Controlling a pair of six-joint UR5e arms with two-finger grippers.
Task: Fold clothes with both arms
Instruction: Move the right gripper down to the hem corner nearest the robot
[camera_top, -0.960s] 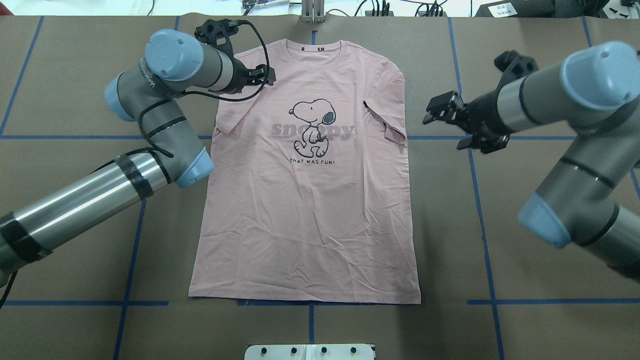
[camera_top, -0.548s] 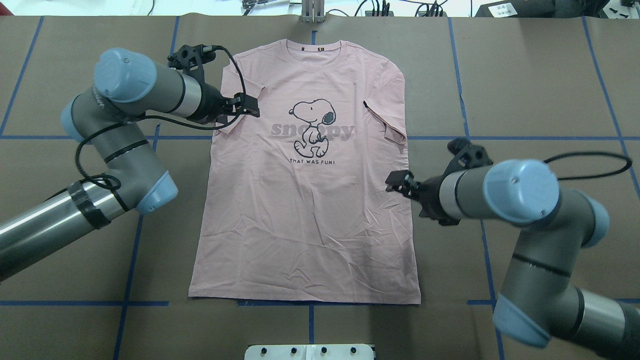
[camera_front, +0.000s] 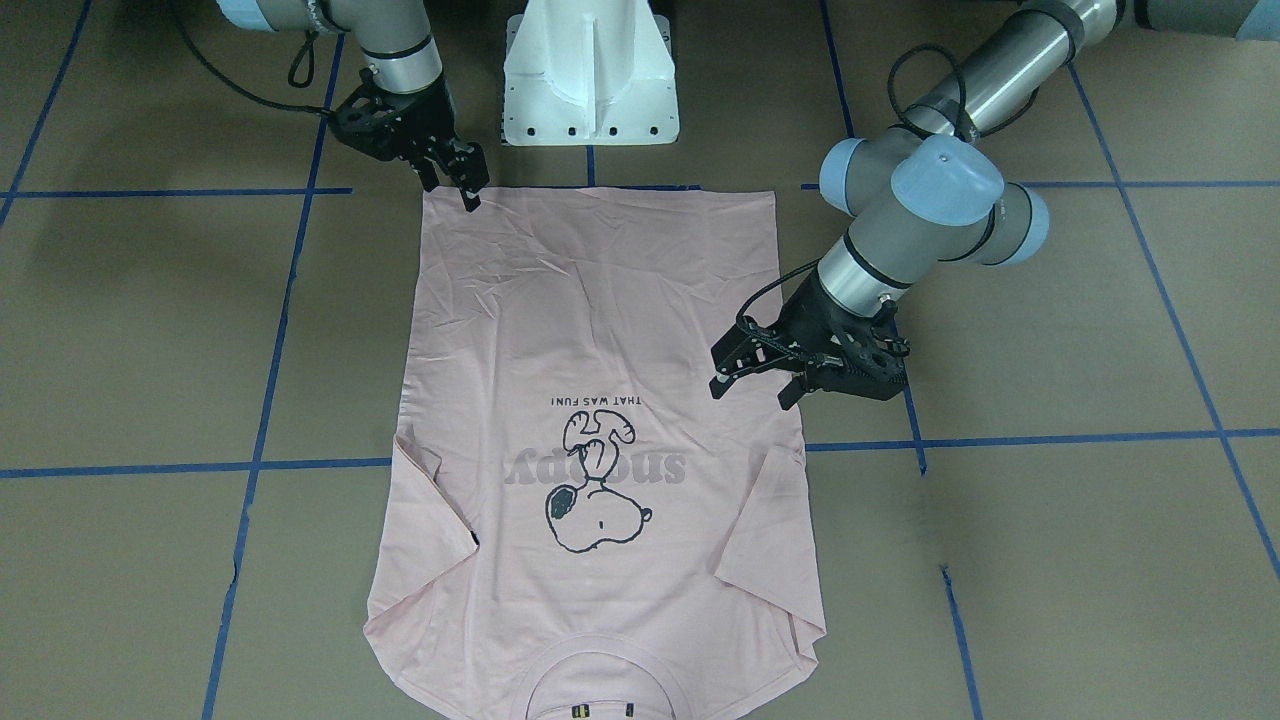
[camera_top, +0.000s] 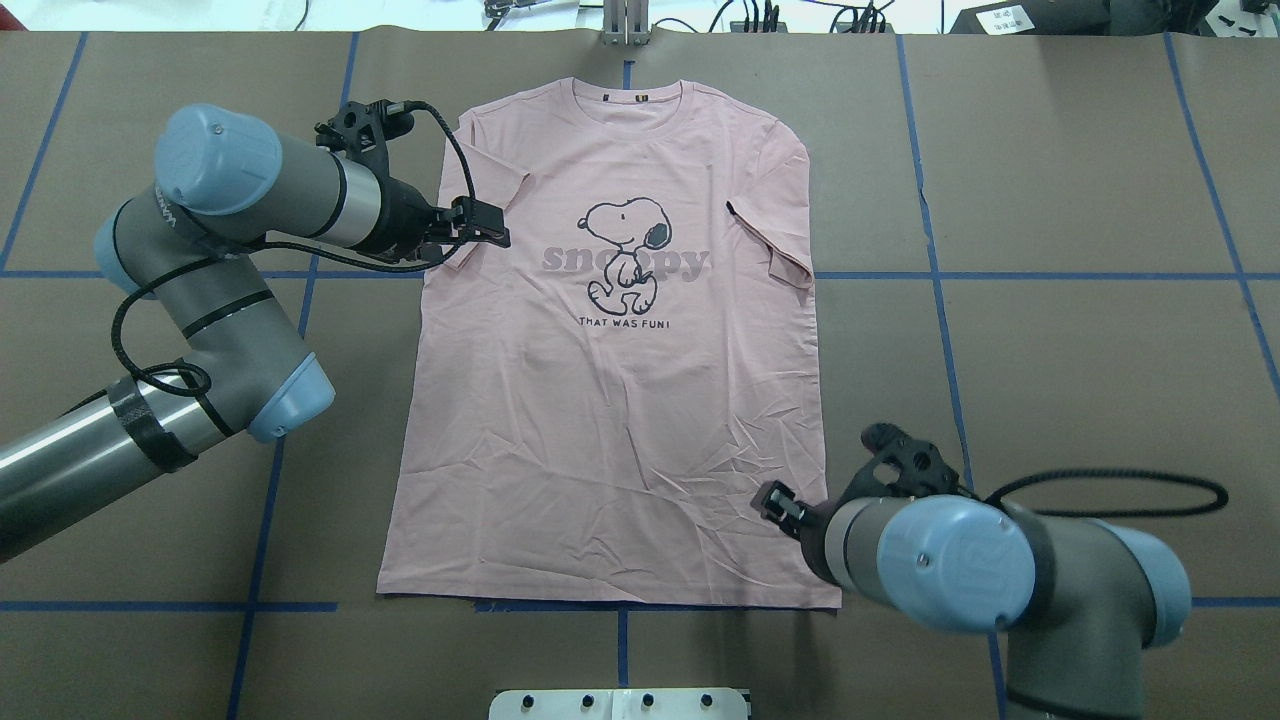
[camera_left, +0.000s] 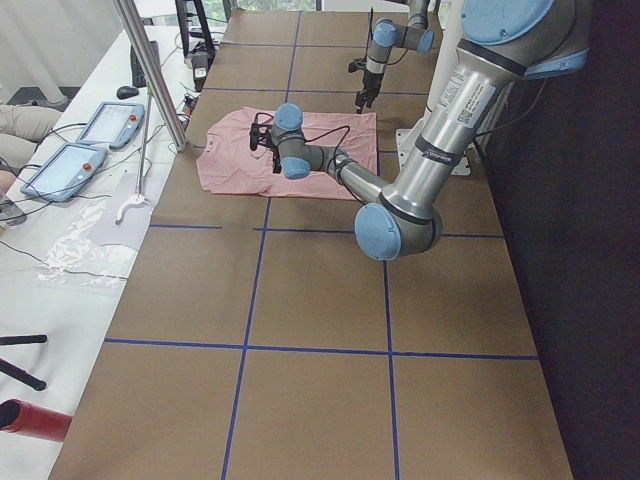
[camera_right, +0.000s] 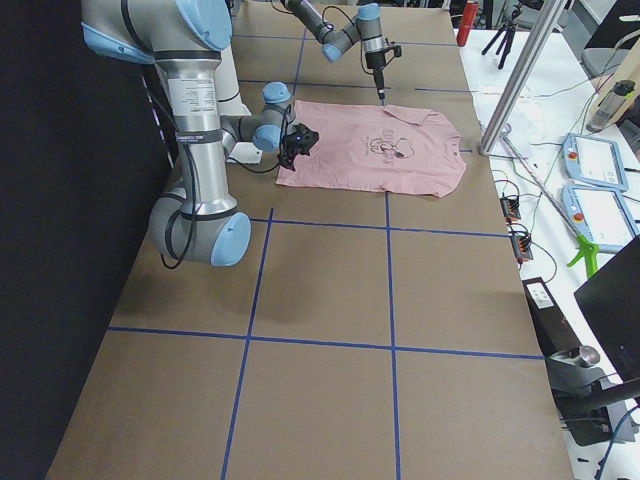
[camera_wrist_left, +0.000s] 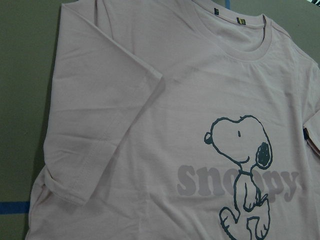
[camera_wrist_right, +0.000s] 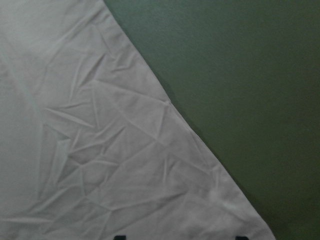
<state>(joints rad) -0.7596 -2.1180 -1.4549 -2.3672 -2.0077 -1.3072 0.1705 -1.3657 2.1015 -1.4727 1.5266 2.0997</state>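
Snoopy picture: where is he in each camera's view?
Front-facing: Snoopy print lower middle, upside down.
Overhead: upper middle.
Exterior left: cannot make it out.
Exterior right: tiny, top middle.
Left wrist: lower right.
Right wrist: not in it.
Landmark: the collar, nearest Snoopy's head.

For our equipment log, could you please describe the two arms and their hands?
Both the left arm and right arm are tubular: silver tubes, grey joints, round light blue caps. Black cables loop along them; black tape bands the left arm's tube. The left hand and right hand are black, two-fingered.
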